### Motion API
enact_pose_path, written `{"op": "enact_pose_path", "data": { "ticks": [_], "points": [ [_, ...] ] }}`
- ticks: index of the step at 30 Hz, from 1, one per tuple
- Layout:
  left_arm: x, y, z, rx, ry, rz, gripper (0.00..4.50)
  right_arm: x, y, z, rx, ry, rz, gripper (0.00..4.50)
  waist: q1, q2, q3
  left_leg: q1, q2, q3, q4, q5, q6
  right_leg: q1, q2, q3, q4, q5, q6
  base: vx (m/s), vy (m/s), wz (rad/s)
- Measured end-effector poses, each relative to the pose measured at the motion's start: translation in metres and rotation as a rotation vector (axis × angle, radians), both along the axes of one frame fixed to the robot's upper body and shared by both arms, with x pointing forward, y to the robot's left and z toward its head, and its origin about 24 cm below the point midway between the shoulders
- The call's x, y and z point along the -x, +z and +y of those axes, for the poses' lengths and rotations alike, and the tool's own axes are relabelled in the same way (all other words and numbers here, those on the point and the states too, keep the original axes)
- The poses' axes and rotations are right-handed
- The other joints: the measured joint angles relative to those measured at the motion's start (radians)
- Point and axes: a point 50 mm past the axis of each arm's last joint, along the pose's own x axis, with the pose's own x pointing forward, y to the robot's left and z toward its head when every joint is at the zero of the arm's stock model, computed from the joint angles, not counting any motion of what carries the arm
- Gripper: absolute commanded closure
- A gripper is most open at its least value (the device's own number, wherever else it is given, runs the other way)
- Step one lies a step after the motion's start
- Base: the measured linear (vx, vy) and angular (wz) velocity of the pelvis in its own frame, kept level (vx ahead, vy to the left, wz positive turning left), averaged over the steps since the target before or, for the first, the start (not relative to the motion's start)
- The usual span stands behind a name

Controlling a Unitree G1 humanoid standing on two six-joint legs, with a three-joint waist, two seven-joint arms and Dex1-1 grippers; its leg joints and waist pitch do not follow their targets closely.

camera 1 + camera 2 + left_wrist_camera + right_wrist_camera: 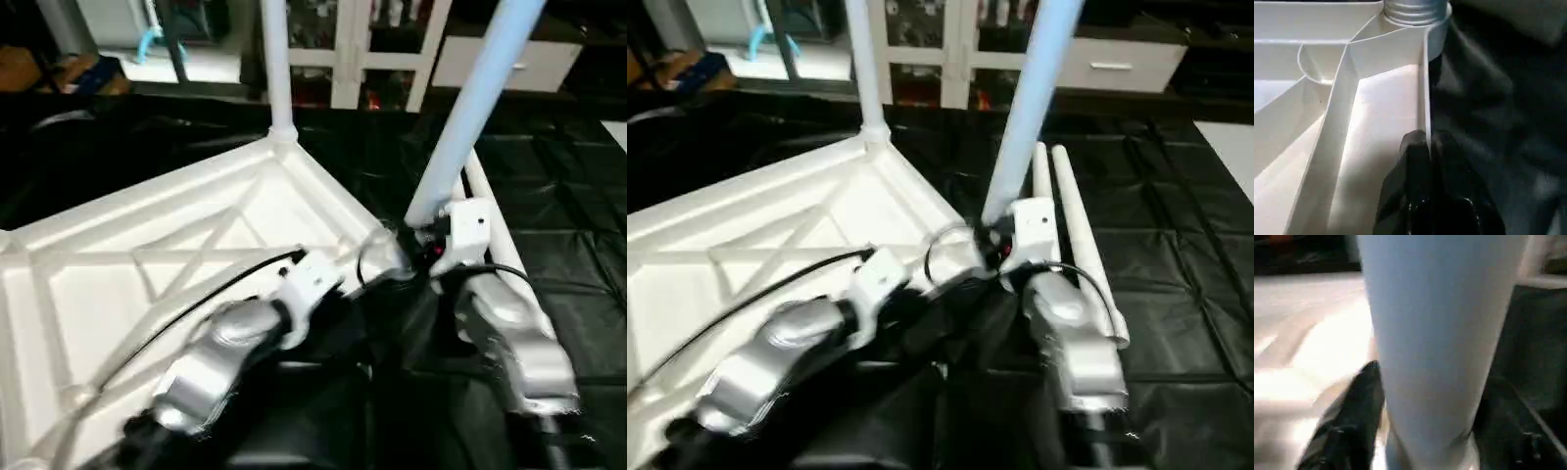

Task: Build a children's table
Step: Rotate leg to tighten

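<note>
Left eye view: black-draped work table (578, 245) spans the frame. On it, filling the left half, lies the white tabletop (147, 264), ribbed underside up. One leg (277, 69) stands in its far corner socket at top centre; a second leg (470, 108) leans up to the upper right, and two spare legs (1073, 225) lie flat at centre right. Right gripper (1425, 431) straddles the leaning leg's base, fingers grasping it. Left gripper (1427, 147) is clenched on the tabletop's rim.
</note>
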Motion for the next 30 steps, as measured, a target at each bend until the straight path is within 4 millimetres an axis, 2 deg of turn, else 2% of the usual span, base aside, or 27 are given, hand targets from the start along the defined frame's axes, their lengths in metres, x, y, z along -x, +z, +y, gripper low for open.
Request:
{"op": "enact_pose_path", "data": {
  "ticks": [2,5,6,7,8,11,15,17,20,22,25,27,30],
  "points": [
    [0.003,0.003,0.016,-0.009,-0.071,-0.015,4.50,0.008,-0.006,-0.007,0.004,0.091,0.031,1.47,0.001,0.003,0.003,-0.006,0.000,0.002,0.002,0.000,0.000,-0.008,0.000,0.001,0.001,0.024,-0.008,0.000,0.000,0.00],
    [0.014,0.006,0.031,-0.024,-0.188,0.005,4.50,0.022,0.002,-0.021,0.045,0.303,0.037,1.30,0.009,0.006,0.004,-0.010,0.002,0.002,0.004,0.002,0.003,-0.016,0.000,0.000,0.009,0.034,-0.008,0.084,-0.029,0.02],
    [0.016,0.007,0.032,-0.025,-0.209,0.006,4.50,0.024,0.004,-0.023,0.054,0.341,0.039,1.30,0.011,0.006,0.004,-0.012,0.003,0.002,0.003,0.002,0.006,-0.020,0.000,-0.001,0.013,0.030,-0.009,0.086,-0.030,0.02],
    [0.016,0.009,0.034,-0.025,-0.223,0.006,4.50,0.026,0.007,-0.027,0.073,0.375,0.036,1.05,0.016,0.006,0.005,-0.015,0.003,0.002,0.003,0.001,0.007,-0.024,0.000,-0.001,0.017,0.027,-0.012,0.075,-0.027,0.02],
    [0.017,0.010,0.035,-0.022,-0.236,0.007,4.50,0.027,0.011,-0.029,0.092,0.406,0.028,1.00,0.023,0.007,0.005,-0.018,0.004,0.002,0.002,0.001,0.008,-0.028,0.001,-0.001,0.020,0.027,-0.013,0.075,-0.027,0.02],
    [0.017,0.011,0.036,-0.019,-0.248,0.007,4.50,0.027,0.015,-0.032,0.093,0.436,0.013,1.00,0.028,0.007,0.005,-0.026,0.006,0.002,0.010,0.000,0.010,-0.041,0.002,-0.001,0.034,0.019,-0.025,0.017,-0.009,0.01],
    [0.015,0.010,0.039,-0.021,-0.245,0.004,4.50,0.027,0.021,-0.034,0.069,0.456,-0.024,1.00,0.025,0.008,0.006,-0.024,0.009,0.003,0.011,0.001,0.009,-0.038,0.003,-0.002,0.034,0.019,-0.025,0.000,0.000,0.00],
    [0.016,0.009,0.040,-0.022,-0.244,0.005,4.50,0.027,0.022,-0.034,0.057,0.467,-0.028,1.27,0.022,0.008,0.007,-0.022,0.011,0.005,0.013,0.002,0.007,-0.036,0.003,-0.002,0.035,0.019,-0.025,0.000,0.000,0.00],
    [0.016,0.009,0.040,-0.022,-0.244,0.005,4.50,0.028,0.022,-0.032,0.038,0.482,-0.029,1.39,0.022,0.008,0.008,-0.023,0.012,0.009,0.014,0.003,0.005,-0.036,0.003,-0.001,0.035,0.021,-0.026,0.000,0.000,0.00],
    [0.016,0.009,0.040,-0.022,-0.245,0.006,4.50,0.028,0.022,-0.031,0.023,0.485,-0.032,1.75,0.022,0.008,0.008,-0.022,0.012,0.009,0.014,0.003,0.005,-0.036,0.003,0.000,0.035,0.021,-0.026,0.000,0.000,0.00],
    [0.017,0.009,0.041,-0.022,-0.250,0.005,4.50,0.029,0.022,-0.030,0.014,0.506,-0.030,1.77,0.022,0.008,0.008,-0.023,0.012,0.010,0.014,0.003,0.005,-0.037,0.003,0.000,0.035,0.021,-0.026,0.000,0.000,0.00],
    [0.017,0.009,0.041,-0.023,-0.250,0.004,4.50,0.029,0.022,-0.030,0.012,0.509,-0.029,2.14,0.022,0.008,0.008,-0.023,0.012,0.010,0.014,0.003,0.005,-0.037,0.003,-0.001,0.035,0.021,-0.026,0.000,0.000,0.00],
    [0.017,0.009,0.041,-0.023,-0.250,0.003,4.50,0.029,0.022,-0.029,0.016,0.510,-0.033,2.30,0.022,0.008,0.008,-0.023,0.012,0.010,0.014,0.003,0.005,-0.037,0.003,-0.001,0.035,0.021,-0.026,0.000,0.000,0.00]
  ]
}}
